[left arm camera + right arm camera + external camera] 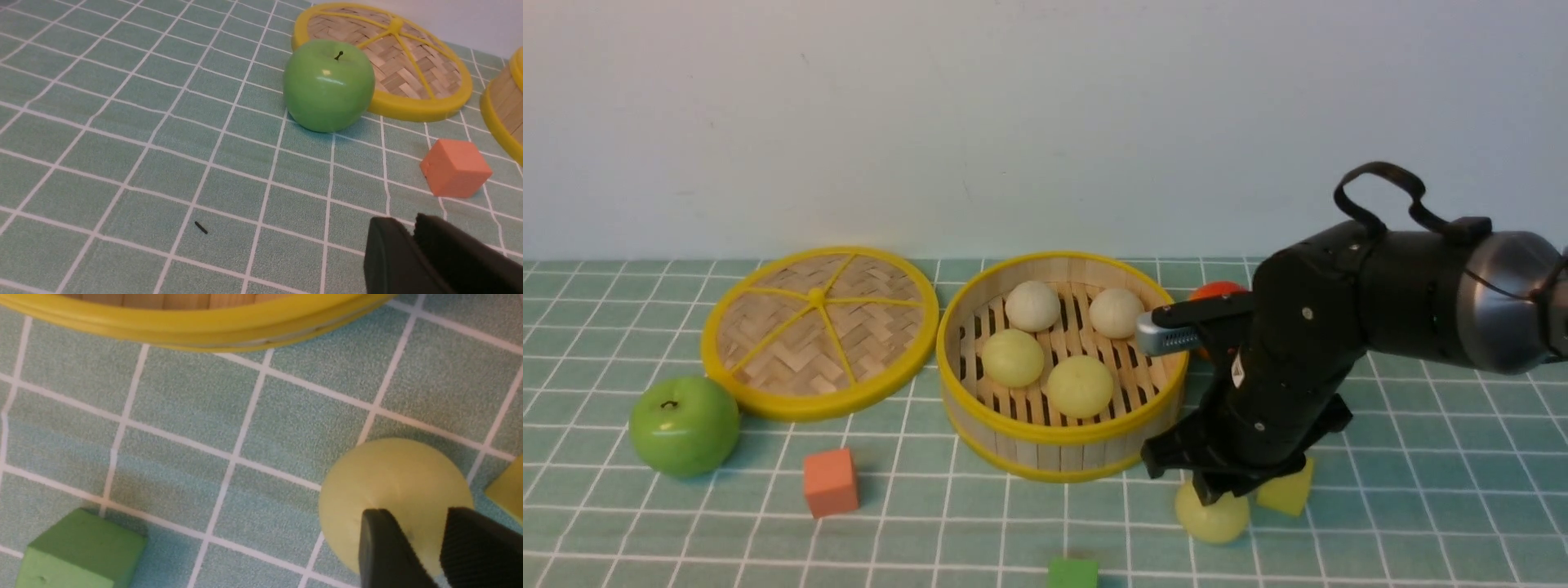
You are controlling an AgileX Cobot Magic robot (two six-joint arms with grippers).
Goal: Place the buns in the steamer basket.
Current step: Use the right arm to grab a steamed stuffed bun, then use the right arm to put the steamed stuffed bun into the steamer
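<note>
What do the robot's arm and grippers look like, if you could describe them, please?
The right arm is matte black with a silver joint band, a looping black cable, a small white label and a grey camera module. The right gripper is black, one pad cross-hatched. The left gripper is plain black.

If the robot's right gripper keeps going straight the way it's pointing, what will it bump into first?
Most likely the loose yellow-green bun: the right gripper points down right at it, with nothing in between. Whether it already touches the bun is hard to tell.
</note>
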